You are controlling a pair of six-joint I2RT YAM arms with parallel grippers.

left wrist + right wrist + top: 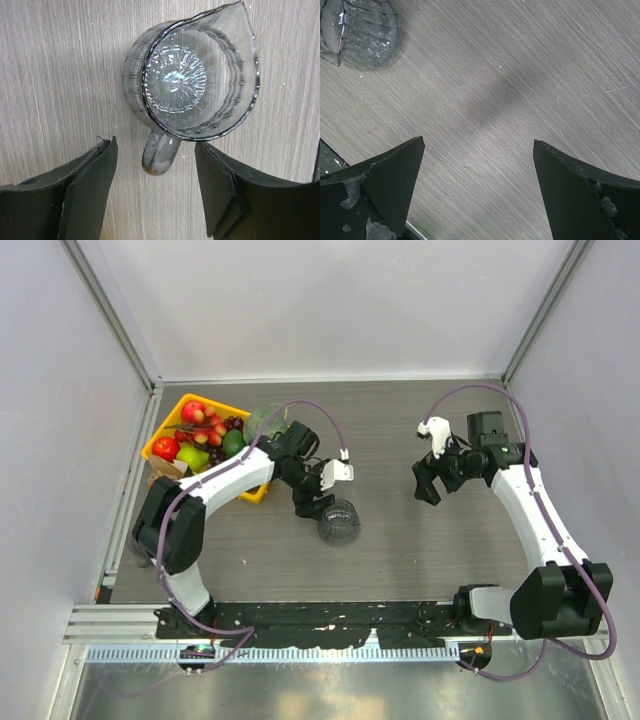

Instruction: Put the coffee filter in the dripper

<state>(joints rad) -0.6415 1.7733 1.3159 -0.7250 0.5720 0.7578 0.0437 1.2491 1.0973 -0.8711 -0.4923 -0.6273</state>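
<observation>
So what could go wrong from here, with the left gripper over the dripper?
1. The left gripper hangs open astride the handle of the dripper; a skewed close or descent could push or tip the glass.
2. The filter is over by the yellow basket, and the right gripper is open over the table, holding nothing. The dripper may get handled with nothing ready to go in it.

left gripper (311, 503) just beside dripper (339, 522), right gripper (428, 486) well apart
</observation>
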